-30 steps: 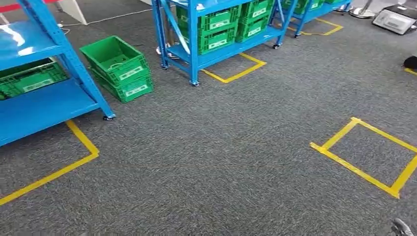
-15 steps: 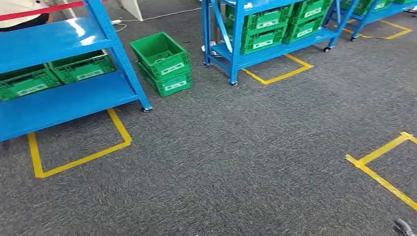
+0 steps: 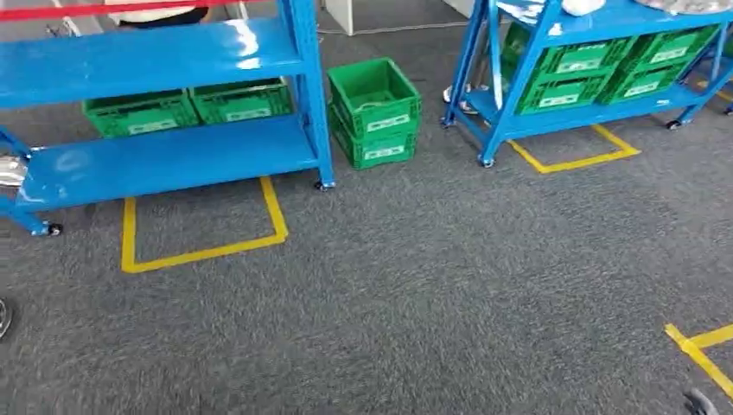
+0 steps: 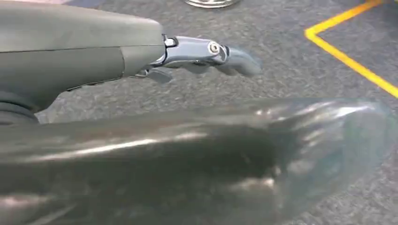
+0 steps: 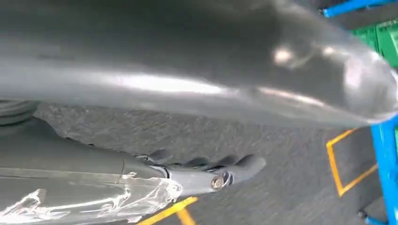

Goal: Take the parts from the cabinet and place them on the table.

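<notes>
The approach step is judged to be in hand: nothing has been picked up, and the blue cabinet (image 3: 173, 104) is seen ahead on the left in the head view, standing on castors over a yellow tape outline (image 3: 199, 229). The parts themselves cannot be made out; they are presumably held in the green crates (image 3: 186, 108) set side by side behind its lower shelf.

The left robot hand (image 4: 202, 56) is seen hanging over the carpet in its wrist view, fingers loosely extended and nothing gripped. The right robot hand (image 5: 211, 171) is likewise seen above the floor, fingers slightly curled yet apart, nothing held.

For the next move, the cabinet would have to be closed on and faced squarely before a crate could be reached.

Around the room, grey carpet (image 3: 432, 285) is laid throughout. Two stacked green crates (image 3: 373, 111) are set on the floor just beside the cabinet's post. A second blue rack (image 3: 596, 69) with more crates is seen to the right. No desk can be made out.
</notes>
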`<state>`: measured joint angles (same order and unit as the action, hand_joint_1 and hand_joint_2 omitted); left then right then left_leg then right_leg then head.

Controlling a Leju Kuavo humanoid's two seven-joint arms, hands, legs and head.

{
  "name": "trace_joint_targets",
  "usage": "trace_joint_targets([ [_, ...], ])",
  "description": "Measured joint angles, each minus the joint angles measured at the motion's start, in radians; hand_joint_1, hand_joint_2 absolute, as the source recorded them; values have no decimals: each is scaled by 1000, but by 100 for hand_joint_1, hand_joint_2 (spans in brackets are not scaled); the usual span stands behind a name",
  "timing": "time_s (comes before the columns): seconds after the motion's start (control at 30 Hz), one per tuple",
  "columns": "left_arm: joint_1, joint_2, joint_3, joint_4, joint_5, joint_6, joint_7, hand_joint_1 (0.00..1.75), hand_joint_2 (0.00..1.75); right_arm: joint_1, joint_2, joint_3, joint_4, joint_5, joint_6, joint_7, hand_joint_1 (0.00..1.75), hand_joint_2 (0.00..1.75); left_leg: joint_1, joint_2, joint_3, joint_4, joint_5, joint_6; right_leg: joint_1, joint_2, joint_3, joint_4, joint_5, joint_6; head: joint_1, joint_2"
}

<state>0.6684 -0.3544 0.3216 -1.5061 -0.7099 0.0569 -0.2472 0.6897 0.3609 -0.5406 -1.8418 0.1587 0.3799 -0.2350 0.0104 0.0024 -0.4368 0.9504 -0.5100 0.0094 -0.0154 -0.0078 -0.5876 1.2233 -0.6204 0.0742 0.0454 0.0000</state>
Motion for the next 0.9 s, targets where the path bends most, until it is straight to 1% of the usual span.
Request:
trace_joint_targets([
  [0.03, 0, -1, 0, 0, 3, 5, 5, 0, 0, 0, 0, 1, 0, 1, 1, 0, 0, 0, 1, -13, 2, 0, -3, -1, 0, 3, -45, 60, -25, 3, 1, 0],
  [0.07, 3, -1, 1, 0, 1, 7, 5, 0, 0, 1, 0, 3, 0, 2, 2, -1, 0, 0, 3, -29, 7, 0, -8, -4, -1, 3, -72, 78, -29, 6, 1, 0],
  [0.1, 3, -1, 2, 0, -3, 7, 5, 0, 0, 1, 0, 3, 0, 3, 3, -2, 0, 0, 6, -45, 15, 1, -13, -8, -3, 4, -74, 53, -9, 8, 0, 0],
  [0.13, 4, -2, 2, 0, -7, 6, 4, 0, 0, 2, 0, 4, 0, 3, 3, -2, 0, 0, 11, -61, 24, 1, -21, -14, -6, 6, -58, -7, 37, 11, 2, 0],
  [0.17, 4, -2, 2, 0, -8, 6, 4, 0, 0, 2, 0, 5, 0, 3, 3, -2, 0, 0, 17, -76, 36, 1, -29, -22, -11, 16, -31, -86, 95, 17, 1, 0],
  [0.2, 4, -2, 2, 0, -8, 6, 3, 0, 0, 4, 0, 5, 0, 3, 4, -2, 0, 0, 21, -90, 43, 1, -39, -33, -22, 44, -6, -164, 159, 29, 3, 0],
  [0.23, 4, -1, 4, 0, -9, 6, 3, 0, 0, 3, 0, 7, 5, 4, 5, -1, 0, 0, 19, -100, 51, 7, -48, -44, -22, 87, -15, -171, 166, 32, 10, 0],
  [0.27, 5, -2, 4, 0, -10, 7, 2, 0, 0, 3, 0, 9, 5, 5, 5, -1, 0, 0, 18, -112, 36, 13, -51, -48, -21, 76, -15, -170, 142, 3, 18, 0],
  [0.3, 5, -2, 4, 0, -11, 6, 2, 0, 0, 6, 0, 9, 5, 6, 5, -2, 0, 0, 21, -118, 29, 12, -54, -53, -22, 70, -15, -163, 166, -8, 16, 0],
  [0.33, 7, -2, 4, 0, -12, 6, 2, 0, 0, 6, 0, 9, 3, 5, 5, -2, 0, 0, 23, -120, 29, 10, -53, -55, -19, 57, -17, -159, 161, -17, 14, 0],
  [0.37, 7, -2, 4, 0, -12, 6, 2, 0, 0, 5, 0, 9, 2, 4, 5, -3, 0, 0, 24, -120, 29, 8, -52, -59, -17, 50, -14, -159, 162, -21, 14, 0],
  [0.4, 7, -2, 4, 0, -12, 6, 1, 0, 0, 5, 0, 9, 2, 4, 5, -3, 0, 0, 25, -98, 26, 23, -53, -62, -18, 37, -8, -166, 160, -28, 14, 0],
  [0.43, 5, -2, 4, -1, -16, -2, -4, 0, 0, 6, 0, 9, 2, 4, 6, -4, 0, 0, 20, -50, -1, 71, -71, -63, -16, 28, -2, -171, 151, -37, 11, 0],
  [0.47, 2, -2, 4, -1, -22, -14, -13, 0, 0, 8, 0, 9, 2, 5, 8, -5, 0, 0, 14, -26, -50, 149, -104, -63, -14, 15, -1, -172, 147, -44, 10, 0],
  [0.5, 2, -2, 4, -1, -23, -17, -16, 0, 0, 8, 0, 9, 2, 5, 9, -5, 0, 0, 11, -16, -104, 238, -142, -66, -11, -2, 0, -172, 145, -48, 8, 0],
  [0.53, 2, -2, 5, -1, -19, -15, -15, 0, 0, 8, 0, 9, 2, 5, 9, -5, 0, 0, 10, -15, -149, 308, -171, -64, -7, -16, 2, -172, 146, -51, 9, 0],
  [0.57, 3, -2, 6, -1, -12, -8, -11, 0, 0, 7, 0, 9, 2, 5, 9, -5, 0, 0, 8, -15, -179, 346, -177, -62, -3, -28, 5, -172, 144, -54, 9, 0],
  [0.6, 4, -2, 6, -1, -7, -3, -8, 0, 0, 7, 0, 9, 2, 5, 9, -5, 0, 0, 5, -15, -185, 339, -157, -56, 1, -40, 9, -172, 141, -57, 9, 0],
  [0.63, 4, -2, 6, -1, -5, 2, -7, 0, 0, 7, 0, 10, 2, 5, 9, -5, 0, 0, 0, -13, -173, 296, -115, -49, 5, -52, 14, -172, 139, -59, 8, 0],
  [0.67, 6, -2, 6, -1, -3, 8, -7, 0, 0, 7, 0, 10, 2, 5, 8, -5, 0, 0, -5, -7, -144, 224, -63, -37, 9, -63, 15, -172, 136, -60, 9, 0],
  [0.7, 7, -2, 6, -1, -1, 15, -5, 0, 0, 7, 0, 11, 2, 5, 8, -5, 0, 0, -15, 22, -108, 143, -13, -25, 10, -72, 16, -173, 134, -60, 9, 0],
  [0.73, 7, -2, 6, -2, 0, 19, -4, 0, 0, 8, 0, 11, 2, 4, 7, -5, 0, 0, -29, 81, -86, 88, 9, -12, 12, -80, 21, -172, 131, -57, 10, 0],
  [0.77, 3, -2, 5, -3, 2, 21, -4, 0, 0, 10, 0, 11, 2, 4, 7, -5, 0, 0, -32, 89, -86, 57, -19, -10, 20, -90, 30, -166, 125, -52, 2, 0],
  [0.8, 3, -2, 5, -4, 3, 23, -1, 0, 0, 11, 0, 11, 2, 4, 6, -5, 0, 0, -31, 83, -90, 60, -2, -12, 23, -103, 30, -170, 123, -48, 5, 0],
  [0.83, 6, -2, 5, -4, 3, 25, 0, 0, 0, 10, 0, 12, 2, 4, 6, -6, 0, 0, -32, 69, -91, 60, 6, -10, 23, -115, 28, -173, 122, -45, 2, 0],
  [0.87, 11, -2, 6, -4, 3, 25, 0, 0, 0, 9, 0, 13, 2, 4, 6, -6, 0, 0, -31, 55, -91, 58, 13, -7, 23, -129, 41, -174, 119, -42, 4, 0],
  [0.9, 15, -3, 6, -4, 3, 26, 0, 0, 0, 9, 0, 13, 1, 6, 8, -6, 0, 0, -20, 42, -88, 51, 24, -2, 20, -113, 37, -165, 113, -32, 2, 0],
])
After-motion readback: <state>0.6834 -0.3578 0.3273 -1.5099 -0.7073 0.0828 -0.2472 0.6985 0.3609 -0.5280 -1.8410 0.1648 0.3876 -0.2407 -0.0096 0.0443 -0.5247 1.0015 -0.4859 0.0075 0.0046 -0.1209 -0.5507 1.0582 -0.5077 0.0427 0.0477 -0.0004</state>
